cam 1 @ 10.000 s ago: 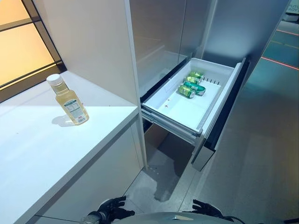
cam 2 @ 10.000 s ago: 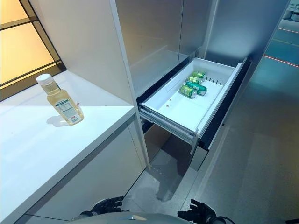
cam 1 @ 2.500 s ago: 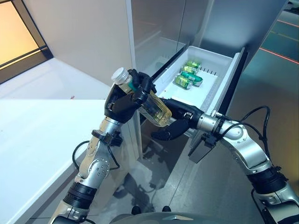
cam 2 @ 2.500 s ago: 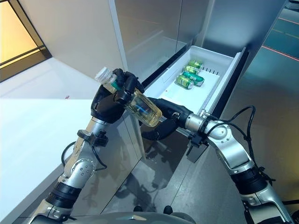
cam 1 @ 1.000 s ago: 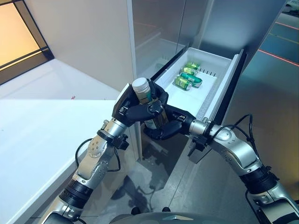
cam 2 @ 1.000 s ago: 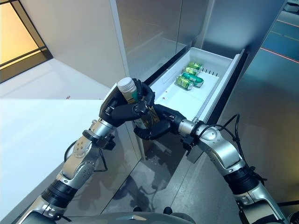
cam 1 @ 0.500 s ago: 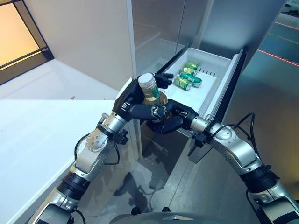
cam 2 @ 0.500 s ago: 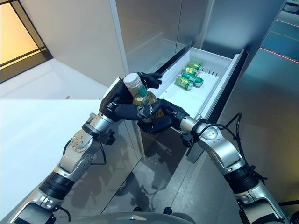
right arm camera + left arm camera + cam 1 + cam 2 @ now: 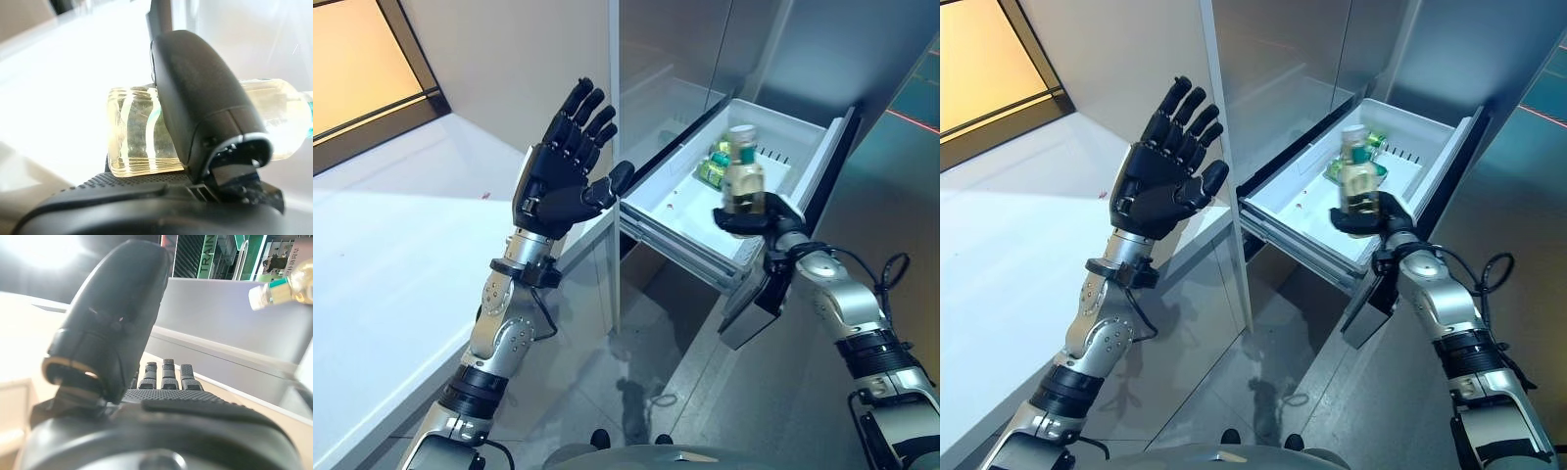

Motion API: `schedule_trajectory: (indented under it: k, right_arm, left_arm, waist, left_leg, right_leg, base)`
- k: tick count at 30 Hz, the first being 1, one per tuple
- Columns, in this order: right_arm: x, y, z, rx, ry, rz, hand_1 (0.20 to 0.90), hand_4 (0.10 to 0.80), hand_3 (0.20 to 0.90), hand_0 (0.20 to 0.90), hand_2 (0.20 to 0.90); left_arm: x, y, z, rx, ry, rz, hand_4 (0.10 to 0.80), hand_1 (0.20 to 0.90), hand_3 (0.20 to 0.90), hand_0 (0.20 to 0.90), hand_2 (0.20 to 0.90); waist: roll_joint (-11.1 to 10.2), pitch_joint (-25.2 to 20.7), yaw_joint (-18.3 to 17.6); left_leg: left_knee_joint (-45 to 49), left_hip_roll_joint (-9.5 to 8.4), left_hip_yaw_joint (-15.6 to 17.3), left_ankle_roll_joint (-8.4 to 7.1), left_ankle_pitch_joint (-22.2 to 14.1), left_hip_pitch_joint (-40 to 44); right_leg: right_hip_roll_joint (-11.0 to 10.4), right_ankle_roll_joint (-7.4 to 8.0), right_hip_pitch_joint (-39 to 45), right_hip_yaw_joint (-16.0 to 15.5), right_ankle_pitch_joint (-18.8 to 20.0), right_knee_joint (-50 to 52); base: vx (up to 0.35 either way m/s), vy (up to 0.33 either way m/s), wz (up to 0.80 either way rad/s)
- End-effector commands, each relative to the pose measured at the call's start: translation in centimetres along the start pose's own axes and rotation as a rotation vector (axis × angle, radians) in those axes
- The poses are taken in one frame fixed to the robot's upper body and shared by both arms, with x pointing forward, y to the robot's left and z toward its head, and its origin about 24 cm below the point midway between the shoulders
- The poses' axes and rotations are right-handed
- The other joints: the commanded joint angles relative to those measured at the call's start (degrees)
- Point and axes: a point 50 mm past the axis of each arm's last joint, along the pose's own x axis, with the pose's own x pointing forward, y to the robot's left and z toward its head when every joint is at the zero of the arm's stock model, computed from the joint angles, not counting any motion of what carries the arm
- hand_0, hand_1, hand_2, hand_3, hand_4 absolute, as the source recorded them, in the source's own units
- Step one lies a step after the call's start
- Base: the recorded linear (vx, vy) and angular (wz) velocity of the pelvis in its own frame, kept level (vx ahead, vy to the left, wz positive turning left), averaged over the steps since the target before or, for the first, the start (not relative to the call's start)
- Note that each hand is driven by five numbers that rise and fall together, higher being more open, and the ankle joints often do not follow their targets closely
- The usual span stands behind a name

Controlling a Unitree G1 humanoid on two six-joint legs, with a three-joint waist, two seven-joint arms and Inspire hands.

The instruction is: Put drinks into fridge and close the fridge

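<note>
My right hand is shut on a clear bottle of yellow drink with a white cap. It holds the bottle upright over the front part of the open white fridge drawer. The right wrist view shows the thumb across the bottle. Green cans lie at the back of the drawer, partly behind the bottle. My left hand is raised above the counter edge, open and empty, fingers spread; it also shows in the left wrist view.
A white counter stretches to the left, beside the grey fridge body. The drawer's dark front panel juts out over the grey floor. A window is at the far left.
The bottle has passed from my left hand to my right. The right hand has carried it right, over the drawer. The left hand has let go, opened and risen.
</note>
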Motion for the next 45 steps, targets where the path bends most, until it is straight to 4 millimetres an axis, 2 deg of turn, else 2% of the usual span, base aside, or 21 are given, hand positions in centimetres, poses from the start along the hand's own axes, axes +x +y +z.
schedule_trajectory:
  k: [1,4,6,8,9,11,13,14,18,20,23,25,28,30,33,35,39,43,44,45]
  right_arm:
    - [-0.6,-4.8,13.6,0.054,-0.574,-0.207,0.3,0.1,0.2,0.3,0.3]
    - [-0.2,-6.8,13.7,0.064,-0.569,-0.277,0.3,0.1,0.2,0.3,0.3]
    - [0.0,-7.4,13.7,0.059,-0.557,-0.3,0.3,0.1,0.2,0.3,0.3]
    - [0.5,-8.5,13.8,0.048,-0.535,-0.336,0.3,0.1,0.2,0.3,0.3]
    - [0.8,-9.1,13.8,0.031,-0.522,-0.361,0.3,0.1,0.2,0.3,0.3]
    - [1.0,-9.4,14.0,0.012,-0.515,-0.37,0.3,0.1,0.2,0.3,0.3]
    - [1.3,-10.3,14.3,-0.08,-0.484,-0.398,0.3,0.1,0.2,0.3,0.3]
    - [1.3,-10.3,14.3,-0.085,-0.481,-0.397,0.3,0.1,0.2,0.3,0.3]
    - [1.5,-11.8,14.4,-0.178,-0.411,-0.43,0.3,0.1,0.2,0.3,0.3]
    - [1.8,-12.7,13.8,-0.223,-0.346,-0.445,0.3,0.1,0.2,0.3,0.3]
    - [2.2,-12.9,13.1,-0.261,-0.282,-0.432,0.3,0.1,0.2,0.3,0.3]
    - [2.9,-12.1,12.2,-0.323,-0.211,-0.382,0.3,0.1,0.2,0.3,0.3]
    - [3.6,-11.0,11.3,-0.368,-0.147,-0.323,0.3,0.1,0.2,0.3,0.3]
    - [4.2,-10.2,10.0,-0.403,-0.078,-0.272,0.3,0.1,0.2,0.3,0.3]
    - [4.8,-9.3,8.2,-0.476,0.025,-0.217,0.3,0.1,0.2,0.3,0.3]
    - [5.0,-9.0,7.5,-0.51,0.074,-0.19,0.3,0.1,0.2,0.3,0.3]
    - [4.9,-9.1,6.3,-0.647,0.183,-0.141,0.3,0.1,0.2,0.3,0.3]
    - [4.8,-9.4,6.5,-0.775,0.243,-0.113,0.3,0.1,0.2,0.3,0.3]
    - [4.8,-9.4,6.5,-0.785,0.248,-0.111,0.5,0.333,0.433,0.5,0.5]
    - [4.8,-9.4,6.5,-0.79,0.268,-0.097,0.9,0.8,0.9,0.9,0.9]
  left_arm:
    - [-0.5,-0.4,-1.2,-0.185,0.058,-0.098,0.8,0.9,0.9,0.9,0.9]
    - [-2.4,-1.2,-3.8,-0.337,0.239,-0.17,0.8,0.9,0.9,0.9,0.9]
    - [-3.0,-1.5,-4.5,-0.381,0.294,-0.186,0.8,0.9,0.9,0.9,0.9]
    - [-4.5,-2.2,-6.0,-0.471,0.398,-0.209,0.8,0.9,0.9,0.9,0.9]
    - [-5.9,-2.4,-7.1,-0.523,0.489,-0.211,0.8,0.9,0.9,0.9,0.9]
    - [-7.0,-2.5,-7.8,-0.54,0.554,-0.204,0.8,0.9,0.9,0.9,0.9]
    - [-10.2,-2.1,-9.5,-0.526,0.728,-0.136,0.8,0.9,0.9,0.9,0.9]
    - [-10.4,-2.1,-9.6,-0.519,0.736,-0.135,0.8,0.9,0.9,0.9,0.9]
    - [-14.8,-0.6,-11.1,-0.383,0.954,-0.086,0.8,0.9,0.9,0.9,0.9]
    - [-17.4,0.8,-11.8,-0.212,1.068,-0.051,0.8,0.9,0.9,0.9,0.9]
    - [-19.4,2.1,-12.4,-0.061,1.135,0.018,0.8,0.9,0.9,0.9,0.9]
    - [-21.1,4.0,-12.8,0.11,1.221,0.128,0.8,0.9,0.9,0.9,0.9]
    - [-22.5,5.6,-13.3,0.216,1.32,0.184,0.8,0.9,0.9,0.9,0.9]
    - [-23.9,6.8,-13.4,0.278,1.414,0.265,0.8,0.9,0.9,0.9,0.9]
    - [-25.3,8.0,-12.9,0.329,1.494,0.378,0.8,0.9,0.9,0.9,0.9]
    - [-25.3,8.5,-12.7,0.321,1.497,0.433,0.8,0.9,0.9,0.9,0.9]
    - [-24.0,9.3,-12.2,0.324,1.428,0.477,0.8,0.9,0.9,0.9,0.9]
    - [-22.1,9.5,-11.9,0.337,1.351,0.436,0.8,0.9,0.9,0.9,0.9]
    - [-21.9,9.6,-11.9,0.338,1.345,0.431,0.8,0.9,0.9,0.9,0.9]
    - [-21.3,9.5,-11.9,0.345,1.324,0.401,0.8,0.9,0.9,0.9,0.9]
  waist:
    - [-0.66,-5.01,1.44]
    - [-0.46,-4.7,2.67]
    - [-0.38,-4.62,3.05]
    - [-0.21,-4.55,3.77]
    - [-0.04,-4.45,4.5]
    - [0.09,-4.42,4.92]
    - [0.46,-4.18,5.96]
    - [0.51,-4.19,5.96]
    - [0.9,-3.34,6.88]
    - [1.01,-2.68,7.32]
    - [1.05,-1.98,7.45]
    - [0.99,0.21,7.74]
    - [0.92,3.28,7.57]
    - [0.99,5.78,7.47]
    - [1.02,8.47,7.35]
    - [1.09,9.55,7.38]
    - [1.8,12.74,7.71]
    - [2.68,14.72,7.86]
    - [2.74,14.81,7.85]
    - [2.95,15.08,7.79]
  left_leg:
    - [0.1,0.01,1.27,-0.96,-4.71,0.54]
    - [0.13,0.06,0.98,-1.1,-4.46,0.6]
    - [0.18,0.02,0.78,-1.15,-4.39,0.61]
    - [0.3,0.0,0.49,-1.23,-4.34,0.63]
    - [0.35,0.01,0.28,-1.34,-4.27,0.63]
    - [0.42,0.04,0.16,-1.46,-4.2,0.59]
    - [0.61,0.14,-0.04,-1.75,-3.96,0.17]
    - [0.62,0.13,-0.09,-1.77,-3.95,0.11]
    - [0.7,0.21,-0.52,-1.96,-3.31,-1.14]
    - [0.75,0.2,-0.8,-2.08,-2.98,-1.95]
    - [0.98,0.23,-1.06,-2.16,-2.7,-2.86]
    - [1.91,0.25,-1.69,-2.25,-2.37,-5.26]
    - [2.72,0.48,-1.98,-2.1,-1.8,-8.14]
    - [3.2,0.6,-2.17,-1.81,-1.57,-9.83]
    - [3.86,0.72,-2.16,-1.55,-1.42,-11.55]
    - [4.07,0.76,-1.99,-1.48,-1.42,-12.22]
    - [4.88,0.64,-1.89,-1.44,-1.13,-14.65]
    - [5.29,0.2,-2.14,-1.35,-0.73,-16.23]
    - [5.3,0.14,-2.17,-1.34,-0.7,-16.32]
    - [5.32,-0.06,-2.27,-1.33,-0.55,-16.58]
  right_leg:
    - [-0.78,3.0,-0.18,-2.48,-2.49,3.2]
    - [-1.14,2.95,0.02,-3.61,-2.92,3.89]
    - [-1.27,2.94,0.13,-4.04,-3.04,4.03]
    - [-1.5,2.95,0.4,-4.79,-3.18,4.13]
    - [-1.64,2.95,0.58,-5.47,-3.26,4.2]
    - [-1.75,2.96,0.72,-5.94,-3.35,4.22]
    - [-1.94,2.95,0.7,-7.0,-3.59,4.33]
    - [-1.95,2.95,0.67,-7.06,-3.63,4.35]
    - [-2.03,2.83,-0.19,-7.87,-3.89,4.74]
    - [-1.97,2.73,-0.82,-8.25,-4.05,4.99]
    - [-1.99,2.63,-1.64,-8.27,-4.28,5.47]
    - [-2.13,2.44,-3.87,-8.15,-4.42,6.6]
    - [-2.06,2.14,-6.75,-7.82,-4.26,7.8]
    - [-1.82,1.92,-8.71,-7.2,-3.97,8.4]
    - [-1.54,1.73,-10.68,-6.51,-3.58,8.91]
    - [-1.44,1.66,-11.46,-6.35,-3.36,8.94]
    - [-1.57,1.58,-14.09,-6.54,-2.7,9.48]
    - [-1.74,1.47,-15.95,-6.76,-2.33,10.26]
    - [-1.74,1.47,-16.05,-6.76,-2.31,10.31]
    - [-1.78,1.47,-16.39,-6.75,-2.17,10.42]
  base:
    - [0.049,0.009,0.09]
    - [0.042,0.007,0.14]
    - [0.042,0.002,0.14]
    - [0.077,0.0,0.22]
    - [0.097,-0.006,0.3]
    - [0.091,-0.009,0.22]
    - [0.088,-0.009,0.19]
    - [0.039,-0.006,0.15]
    - [0.025,-0.012,0.26]
    - [0.041,-0.028,0.22]
    - [0.013,-0.029,0.08]
    - [-0.145,-0.07,0.16]
    - [-0.203,-0.063,0.24]
    - [-0.139,-0.057,0.16]
    - [-0.064,-0.045,0.09]
    - [-0.047,-0.029,-0.07]
    - [-0.077,-0.019,-0.1]
    - [-0.066,0.005,0.0]
    - [-0.068,0.031,0.01]
    - [-0.045,0.032,-0.01]
